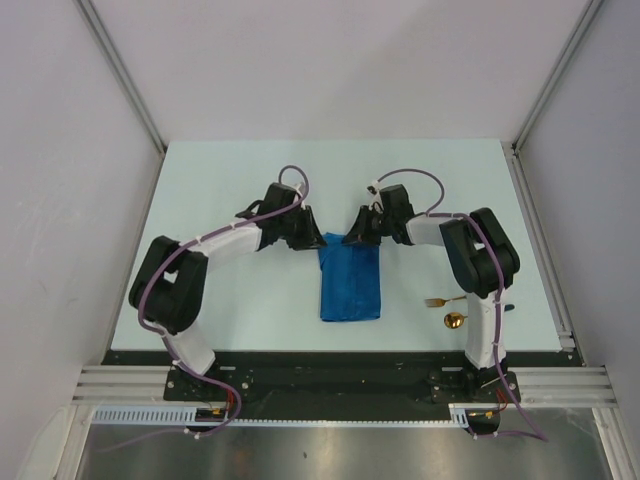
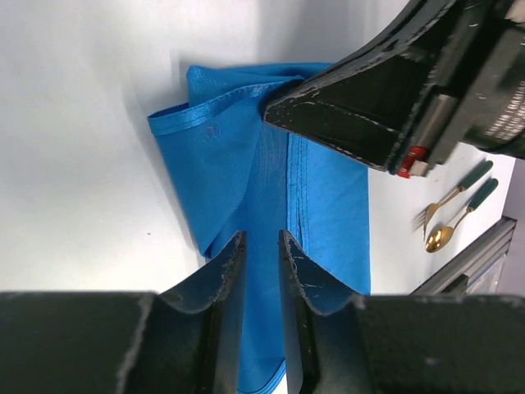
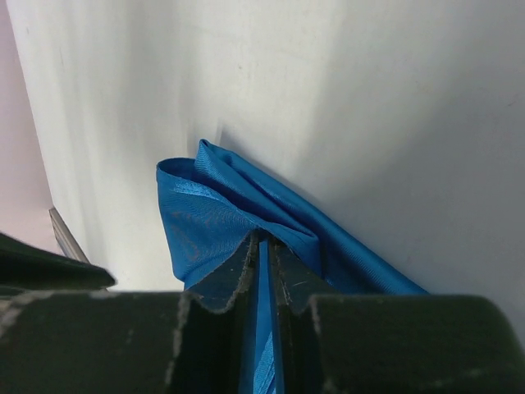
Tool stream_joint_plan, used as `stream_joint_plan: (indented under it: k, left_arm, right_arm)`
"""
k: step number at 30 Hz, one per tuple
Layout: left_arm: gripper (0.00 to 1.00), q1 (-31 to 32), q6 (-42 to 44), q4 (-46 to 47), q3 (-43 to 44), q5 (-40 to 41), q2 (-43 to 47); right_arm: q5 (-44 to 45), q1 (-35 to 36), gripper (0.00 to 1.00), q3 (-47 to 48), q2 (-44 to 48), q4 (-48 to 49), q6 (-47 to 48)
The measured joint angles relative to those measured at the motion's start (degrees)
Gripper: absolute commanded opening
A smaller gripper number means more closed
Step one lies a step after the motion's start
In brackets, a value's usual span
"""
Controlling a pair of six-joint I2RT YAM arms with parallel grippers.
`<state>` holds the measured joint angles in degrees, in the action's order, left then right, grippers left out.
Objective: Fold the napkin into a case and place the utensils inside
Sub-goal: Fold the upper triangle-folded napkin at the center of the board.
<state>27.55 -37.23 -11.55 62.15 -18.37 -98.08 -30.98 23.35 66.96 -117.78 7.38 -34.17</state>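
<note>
Only in right wrist view, right pincer (image 3: 262, 244) tight on napkin (image 3: 205, 215); left pincer (image 2: 262, 240), hold unclear.

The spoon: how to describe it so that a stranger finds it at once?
On the white table, look at the near right corner, beside the right arm. The spoon lies next to the fork, nearer the edge; its gold head is a round bowl, not tines.
</note>
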Motion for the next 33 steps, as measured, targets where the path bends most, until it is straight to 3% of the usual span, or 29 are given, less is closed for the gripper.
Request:
stream_joint_plan:
  k: [4,8,19,27,33]
  left_arm:
    - [0.30,0.44,-0.83,0.55,0.00,-1.01,-2.84]
    - [0.39,0.55,-1.27,0.22,0.17,-0.66,-3.28]
    - [0.41,1.51,-1.09,-1.60,1.49,1.77,-1.79]
    - [0.45,5.27,-1.27,-1.14,-10.58,4.15,8.68]
    - [0.40,7.69,-1.88,0.31,-15.82,4.22,9.46]
  right_arm:
    - [-0.13,0.00,0.15,0.00,0.04,-0.02,0.59]
    - [0.24,-0.04,0.26,-0.28,1.46,-1.70,1.46]
    - [1.62,-0.50,0.50,-4.46,14.23,-8.11,4.31]
    - [1.57,-0.52,0.49,-7.50,14.25,-8.96,4.98]
    - [0.87,-0.52,0.41,-6.93,8.74,-7.21,5.40]
